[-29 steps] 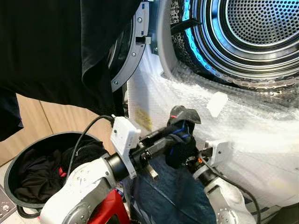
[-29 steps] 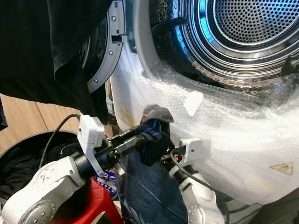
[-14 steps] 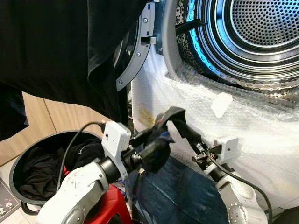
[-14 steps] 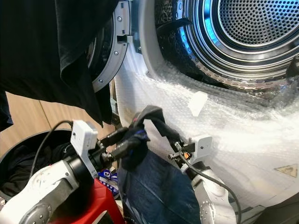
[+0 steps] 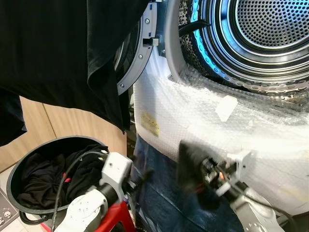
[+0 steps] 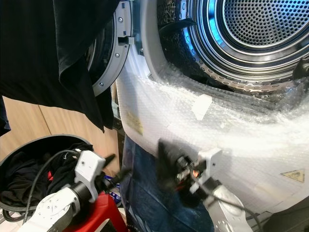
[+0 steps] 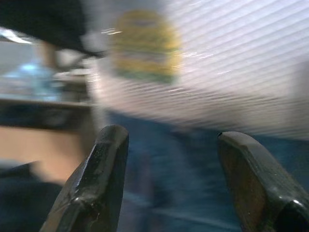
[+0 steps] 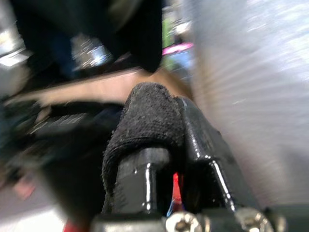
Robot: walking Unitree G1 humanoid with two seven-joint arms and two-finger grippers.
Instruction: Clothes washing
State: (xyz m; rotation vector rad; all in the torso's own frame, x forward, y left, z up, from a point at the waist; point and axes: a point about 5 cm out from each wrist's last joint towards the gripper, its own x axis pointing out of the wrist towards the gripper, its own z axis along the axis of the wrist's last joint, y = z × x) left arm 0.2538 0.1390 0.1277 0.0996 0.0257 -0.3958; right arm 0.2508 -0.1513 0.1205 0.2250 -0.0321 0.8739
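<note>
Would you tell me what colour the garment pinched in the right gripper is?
Black: the cloth clamped in the right gripper shows best in the right wrist view.

Left end effector (image 7: pixel 169 183) low, fingers spread; right end effector (image 8: pixel 166 159) (blurred) fingers pinched together.

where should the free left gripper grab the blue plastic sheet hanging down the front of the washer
On the upper part of the blue plastic sheet, where it hangs flat below the bubble-wrapped washer front. Come in from the basket side, level, so the open left gripper can pinch a loose fold. The right gripper is shut on a dark cloth and probably can't help.
</note>
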